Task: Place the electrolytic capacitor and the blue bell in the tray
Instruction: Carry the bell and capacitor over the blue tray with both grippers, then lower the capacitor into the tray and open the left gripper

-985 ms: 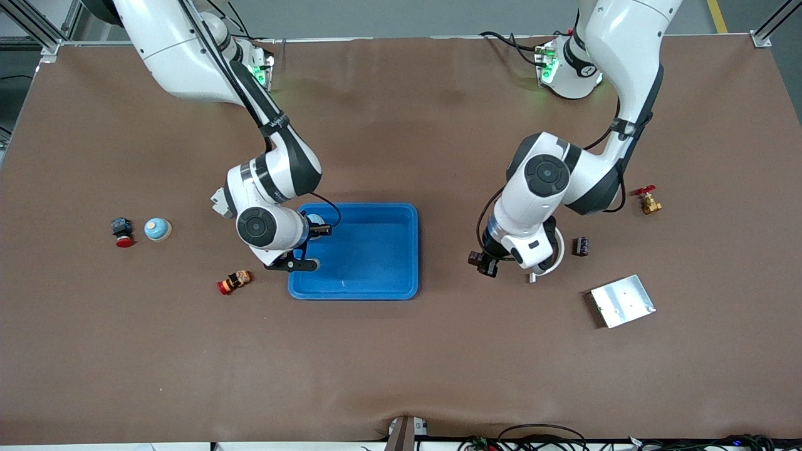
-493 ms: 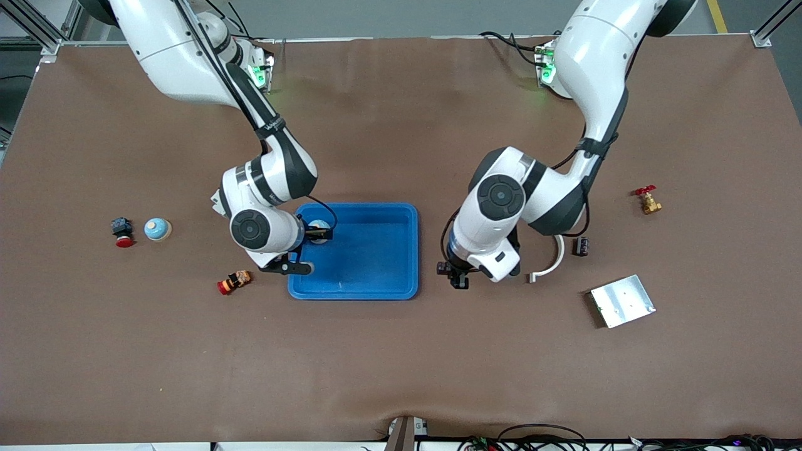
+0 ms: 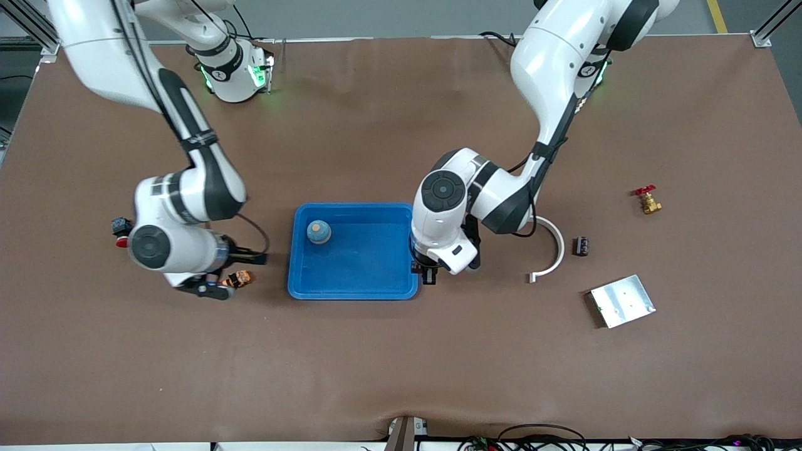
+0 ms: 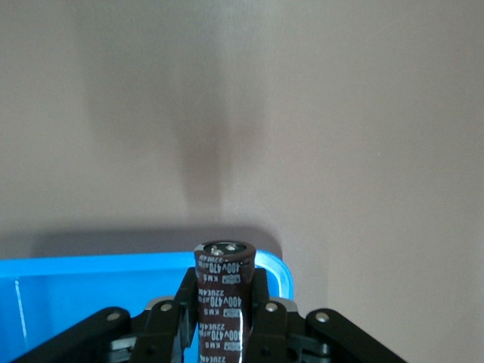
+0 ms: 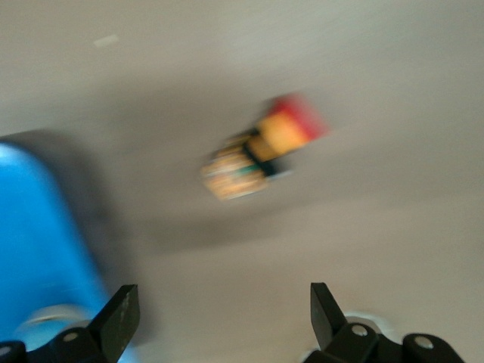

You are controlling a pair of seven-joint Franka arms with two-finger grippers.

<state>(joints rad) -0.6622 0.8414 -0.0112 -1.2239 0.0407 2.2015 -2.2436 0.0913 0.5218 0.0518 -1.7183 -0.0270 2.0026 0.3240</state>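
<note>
Front view shows the blue bell (image 3: 319, 232) resting inside the blue tray (image 3: 353, 292). The left tool (image 4: 224, 333) grips the upright electrolytic capacitor (image 4: 222, 292) over the tray's rim at the corner toward the left arm's end. The right tool (image 5: 224, 311), jaws spread wide and empty, hangs over the bench (image 3: 401, 351) near a small red-and-orange object.
</note>
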